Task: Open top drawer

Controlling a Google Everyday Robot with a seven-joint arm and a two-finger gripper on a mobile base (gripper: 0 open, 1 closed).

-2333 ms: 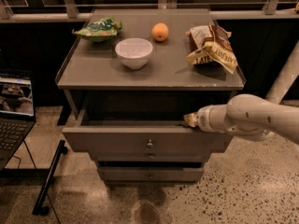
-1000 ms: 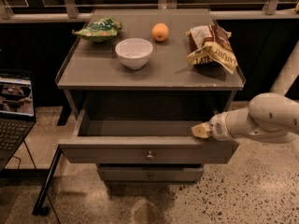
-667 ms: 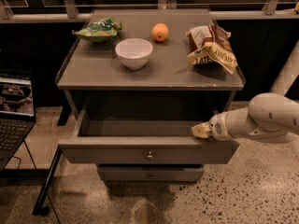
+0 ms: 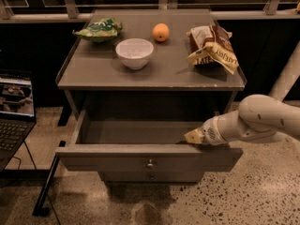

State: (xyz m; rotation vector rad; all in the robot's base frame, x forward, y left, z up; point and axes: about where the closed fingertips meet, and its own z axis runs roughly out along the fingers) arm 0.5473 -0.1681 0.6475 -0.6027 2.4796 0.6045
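Note:
The top drawer of the grey-brown cabinet is pulled far out, showing a shallow empty grey box. Its flat front carries a small round metal knob at the centre. My gripper comes in from the right on a white arm and sits at the top edge of the drawer front, right of centre, with its tip just inside the drawer. Below, the narrower bottom drawer front shows only as a strip.
The cabinet top holds a white bowl, an orange, a green chip bag and a brown chip bag. An open laptop stands at the left. A black stand leg lies on the speckled floor.
The drawer has slid further out toward me since the earliest frame, and my gripper has moved with its front edge. Over the last second both have kept moving.

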